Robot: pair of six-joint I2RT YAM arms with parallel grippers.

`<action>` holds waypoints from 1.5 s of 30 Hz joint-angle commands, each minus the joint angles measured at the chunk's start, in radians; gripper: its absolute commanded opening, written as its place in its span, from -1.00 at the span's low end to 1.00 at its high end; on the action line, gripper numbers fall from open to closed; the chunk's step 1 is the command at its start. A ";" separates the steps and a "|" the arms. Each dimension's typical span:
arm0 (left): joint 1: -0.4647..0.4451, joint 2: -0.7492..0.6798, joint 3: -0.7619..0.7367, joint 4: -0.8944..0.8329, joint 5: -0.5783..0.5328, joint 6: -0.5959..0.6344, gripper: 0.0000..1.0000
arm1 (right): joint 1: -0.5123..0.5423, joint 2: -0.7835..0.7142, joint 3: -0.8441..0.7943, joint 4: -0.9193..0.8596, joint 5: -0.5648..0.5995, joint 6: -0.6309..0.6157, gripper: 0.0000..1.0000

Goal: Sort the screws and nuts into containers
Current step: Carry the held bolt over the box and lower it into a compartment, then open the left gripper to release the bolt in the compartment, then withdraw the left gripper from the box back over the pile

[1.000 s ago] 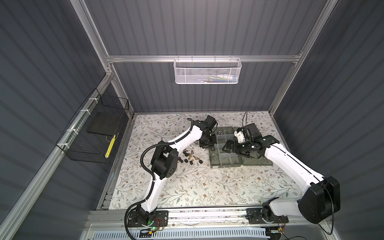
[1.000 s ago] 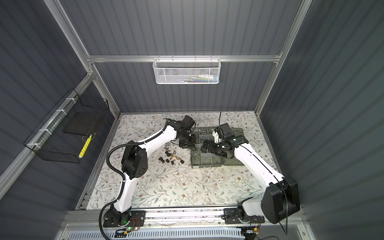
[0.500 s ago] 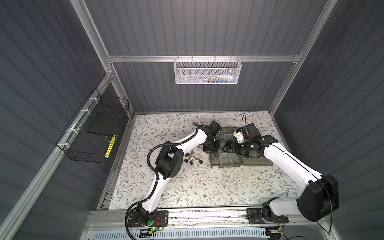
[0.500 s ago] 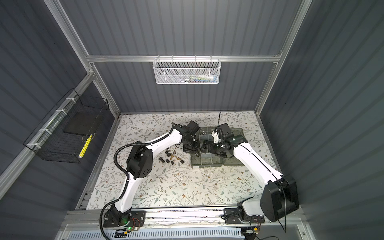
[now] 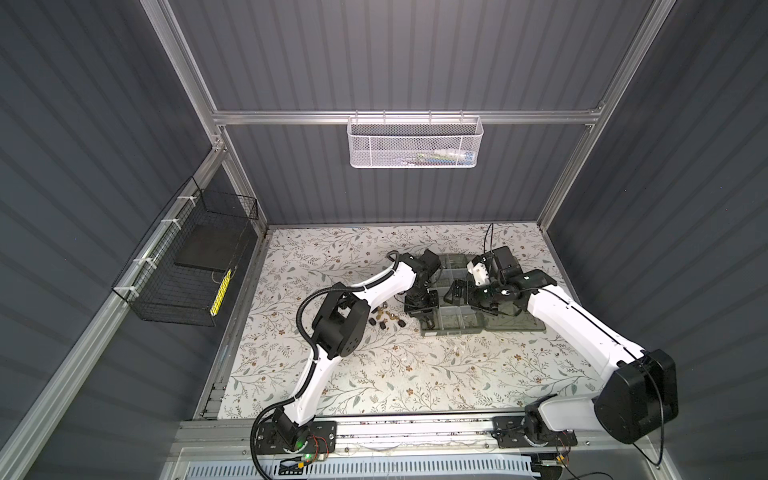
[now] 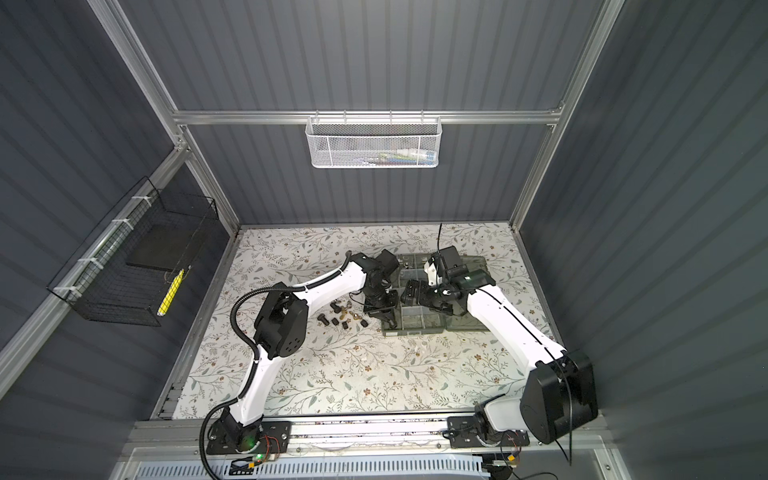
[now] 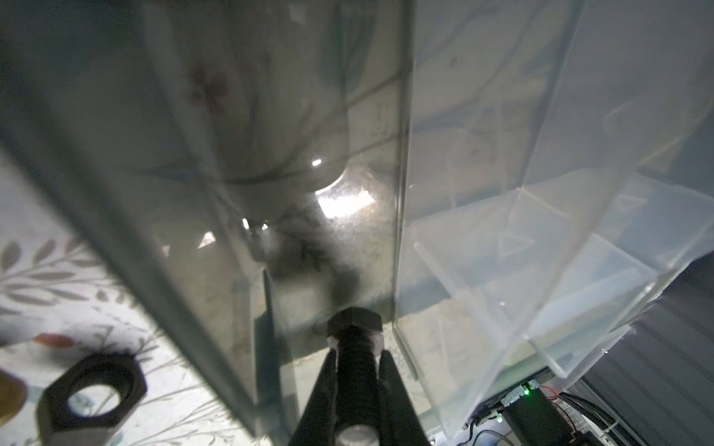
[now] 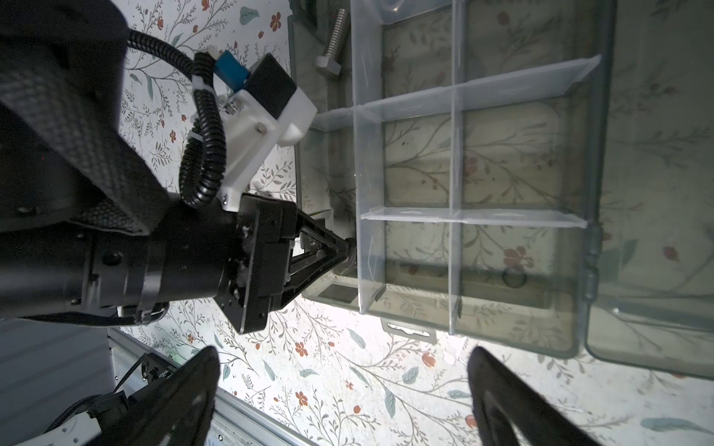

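**Desk:** How is your left arm sitting?

**Operator:** My left arm (image 5: 386,286) rises from the rail to a high black elbow. The white forearm runs away from me, and the wrist folds downward at the organiser box (image 5: 457,330). The left tool (image 7: 355,347) points steeply down into the box's corner compartment, on the side nearest the loose screws and nuts (image 5: 384,320).

**Desk:** What is in the tool?

**Operator:** It is nearly closed, pinching a black bolt (image 7: 354,328) by the threaded shank, head downward. The head is low inside that compartment, right beside a clear divider. I cannot tell whether it touches the floor of the box.

**Desk:** And the right side?

**Operator:** My right arm (image 5: 573,316) stretches diagonally from its base on the right. The wrist is tilted steeply down above the box, and the right tool (image 8: 344,353) faces the left arm's wrist. Its fingers are spread wide with nothing between them, clear of the box.

**Desk:** Where are the other pieces?

**Operator:** The loose pile lies on the tabletop (image 5: 415,374), just beside the box's left edge. One black nut (image 7: 90,397) lies flat outside the box wall. A silver bolt (image 8: 332,46) lies in a narrow compartment along the same edge. The lid is open, lying flat to the right.
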 commanded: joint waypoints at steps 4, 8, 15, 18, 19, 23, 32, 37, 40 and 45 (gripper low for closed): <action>-0.006 0.038 0.096 -0.074 0.018 0.037 -0.61 | -0.004 0.004 -0.004 0.010 -0.010 -0.001 0.98; -0.006 0.064 0.151 -0.088 0.013 0.036 -0.38 | -0.004 0.000 -0.003 0.011 -0.009 -0.001 0.98; 0.005 0.085 0.238 -0.132 -0.015 0.051 -0.12 | -0.004 -0.008 -0.007 0.009 -0.010 -0.004 0.98; 0.027 0.058 0.242 -0.139 -0.061 0.055 0.04 | -0.004 -0.011 -0.008 0.014 -0.009 0.000 0.98; 0.035 0.047 0.242 -0.142 -0.075 0.057 0.10 | -0.005 -0.010 -0.009 0.016 -0.010 0.000 0.98; 0.073 -0.012 0.256 -0.170 -0.138 0.078 0.47 | -0.004 -0.011 -0.014 0.023 -0.061 0.003 0.98; 0.160 -0.159 0.222 -0.197 -0.262 0.124 0.99 | -0.003 -0.015 -0.020 0.029 -0.080 0.004 0.98; 0.164 -0.214 0.214 -0.203 -0.349 0.134 0.99 | 0.005 -0.016 -0.018 0.035 -0.090 -0.001 0.99; 0.164 -0.269 0.182 -0.186 -0.437 0.143 0.99 | 0.023 -0.013 -0.005 0.031 -0.086 -0.016 0.98; 0.165 -0.352 0.128 -0.165 -0.600 0.172 0.99 | 0.060 -0.005 0.018 0.025 -0.078 -0.036 0.98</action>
